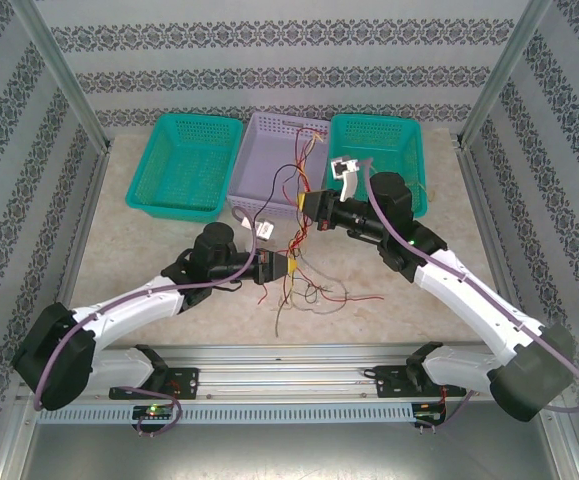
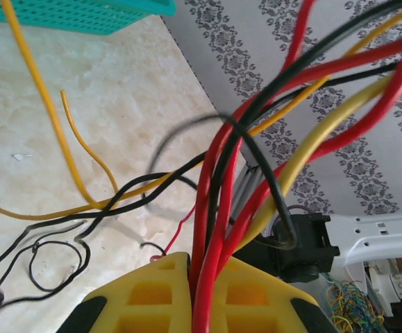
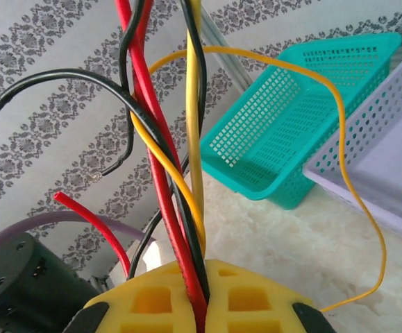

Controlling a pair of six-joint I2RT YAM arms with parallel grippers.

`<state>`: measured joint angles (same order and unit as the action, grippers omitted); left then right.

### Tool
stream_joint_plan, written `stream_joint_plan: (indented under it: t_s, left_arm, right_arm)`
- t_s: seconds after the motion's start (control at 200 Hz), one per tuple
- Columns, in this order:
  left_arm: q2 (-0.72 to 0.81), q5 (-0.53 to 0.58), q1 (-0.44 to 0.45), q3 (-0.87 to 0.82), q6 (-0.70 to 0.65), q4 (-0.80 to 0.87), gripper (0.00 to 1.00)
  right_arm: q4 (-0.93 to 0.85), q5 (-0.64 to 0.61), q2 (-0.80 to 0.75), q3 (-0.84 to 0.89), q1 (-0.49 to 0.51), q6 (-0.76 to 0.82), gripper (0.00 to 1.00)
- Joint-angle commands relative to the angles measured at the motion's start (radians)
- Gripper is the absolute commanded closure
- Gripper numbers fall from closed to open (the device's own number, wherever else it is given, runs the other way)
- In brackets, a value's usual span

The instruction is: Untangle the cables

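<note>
Saw cables (image 1: 314, 292) before the middle basket (image 1: 264, 160), trailing onto the worktop (image 1: 149, 250), between left hand (image 1: 291, 265) and right hand (image 1: 307, 205); second basket (image 1: 184, 165) left of it, third basket (image 1: 389, 135) right.

Beige marbled table (image 1: 139, 270) bears 2 teal baskets (image 1: 184, 165), 1 lilac basket (image 1: 259, 160), loose cables (image 1: 314, 293).

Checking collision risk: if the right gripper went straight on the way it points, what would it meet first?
Past the cables it holds, the right gripper points toward the left teal basket; it may pass over its rim, depth unclear.
</note>
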<state>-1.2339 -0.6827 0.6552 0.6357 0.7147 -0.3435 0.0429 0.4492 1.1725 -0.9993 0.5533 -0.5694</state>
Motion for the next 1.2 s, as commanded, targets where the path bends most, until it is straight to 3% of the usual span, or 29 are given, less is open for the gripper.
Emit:
stream_joint_plan:
  t_s: [0.0, 0.065, 0.14, 0.21, 0.395, 0.61, 0.894, 0.964, 1.084, 1.194]
  left_arm:
    - [0.041, -0.027, 0.008, -0.003, -0.015, -0.053, 1.0]
    - [0.053, -0.032, 0.008, -0.008, -0.021, -0.052, 1.0]
    - [0.071, -0.023, 0.006, -0.011, -0.028, -0.035, 1.0]
    - [0.088, 0.0, 0.007, -0.008, -0.045, 0.003, 1.0]
    - [0.113, 0.021, 0.006, -0.014, -0.036, 0.014, 1.0]
    - [0.097, 0.03, 0.006, -0.007, -0.008, -0.009, 1.0]
    - [0.064, 0.029, 0.006, 0.014, 0.007, -0.017, 1.0]
    - [0.067, 0.031, 0.007, 0.015, 0.009, -0.017, 1.0]
    - [0.078, 0.038, 0.006, 0.019, 0.01, -0.008, 1.0]
    - [0.098, 0.053, 0.005, 0.015, 0.001, 0.015, 1.0]
  right_arm:
    - [-0.1, -0.065, -0.008, -0.016, 0.003, 0.055, 0.87]
    - [-0.143, -0.118, -0.01, -0.016, -0.01, 0.058, 0.73]
    - [-0.177, -0.154, -0.018, -0.009, -0.043, 0.049, 0.68]
    - [-0.177, -0.159, -0.031, 0.01, -0.08, 0.025, 0.55]
    - [-0.149, -0.079, -0.081, 0.062, -0.122, 0.022, 0.45]
    - [0.051, 0.186, -0.103, 0.148, -0.094, -0.049, 0.44]
    - [0.072, 0.154, -0.059, 0.168, 0.045, 0.015, 0.51]
    - [0.084, 0.136, -0.051, 0.177, 0.063, 0.027, 0.52]
    - [0.034, 0.096, -0.04, 0.171, 0.069, 0.059, 0.63]
    - [-0.011, 0.028, -0.076, 0.185, 0.068, 0.094, 0.63]
